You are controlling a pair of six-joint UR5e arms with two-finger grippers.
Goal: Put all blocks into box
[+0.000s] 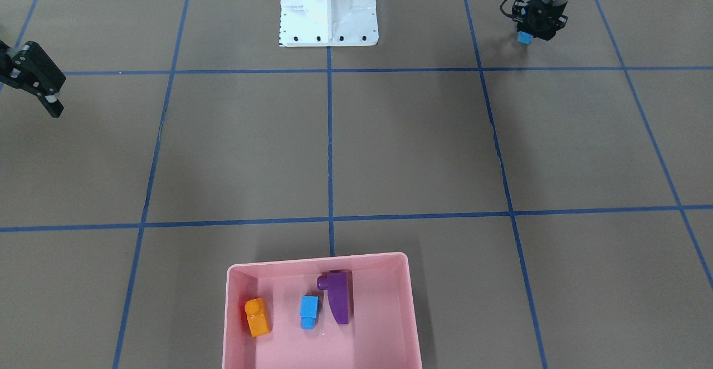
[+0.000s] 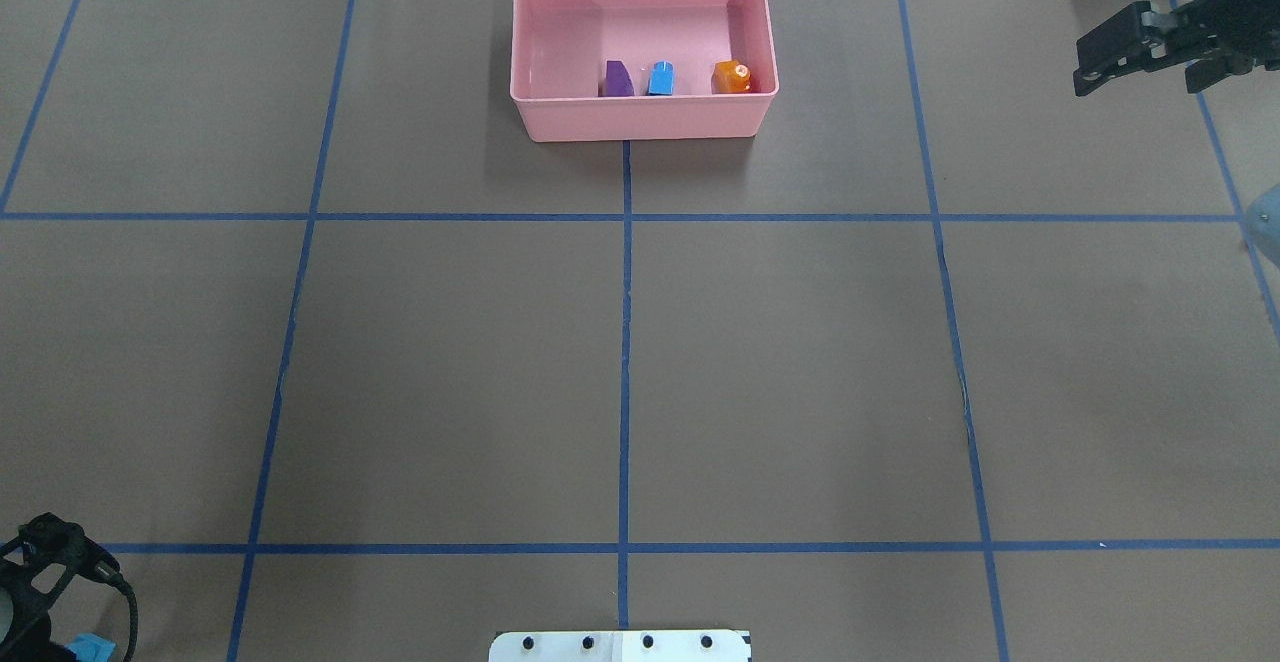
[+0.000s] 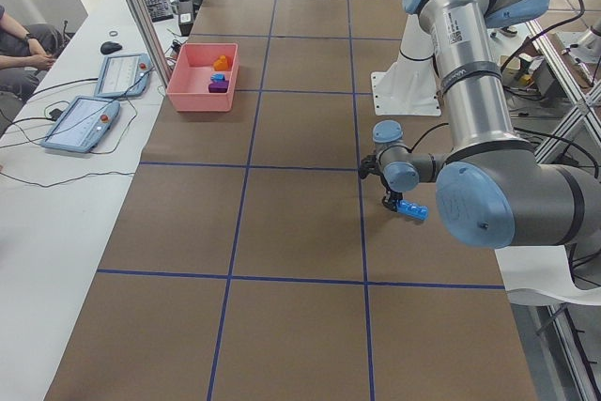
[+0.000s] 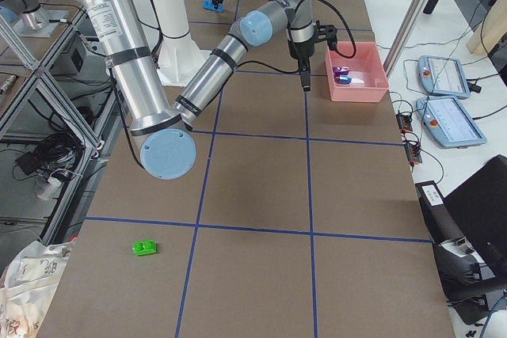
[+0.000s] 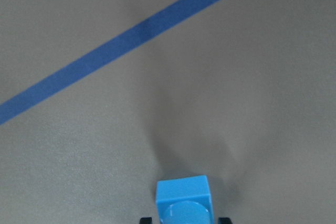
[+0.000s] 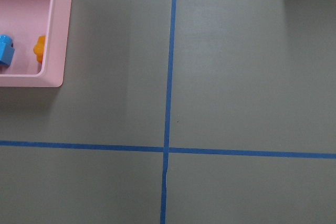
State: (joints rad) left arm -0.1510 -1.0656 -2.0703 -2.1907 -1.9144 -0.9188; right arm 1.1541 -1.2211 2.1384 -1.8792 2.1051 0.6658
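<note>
Blocks are lying in the pink box (image 1: pixel 317 258): the orange block (image 1: pixel 257 316), small blue block (image 1: pixel 308 309) and purple block (image 1: pixel 337 296). The left gripper (image 1: pixel 524 38) is closing on the long blue block (image 3: pixel 411 209) low over the table (image 1: pixel 390 146). The right gripper (image 2: pixel 1146 58) is hanging with its fingers spread. The green block (image 4: pixel 144 248) is sitting well apart.

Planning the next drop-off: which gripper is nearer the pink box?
Right. The right gripper hangs to the box's right; the left gripper, closing on the long blue block, sits at the robot-side left corner.
</note>
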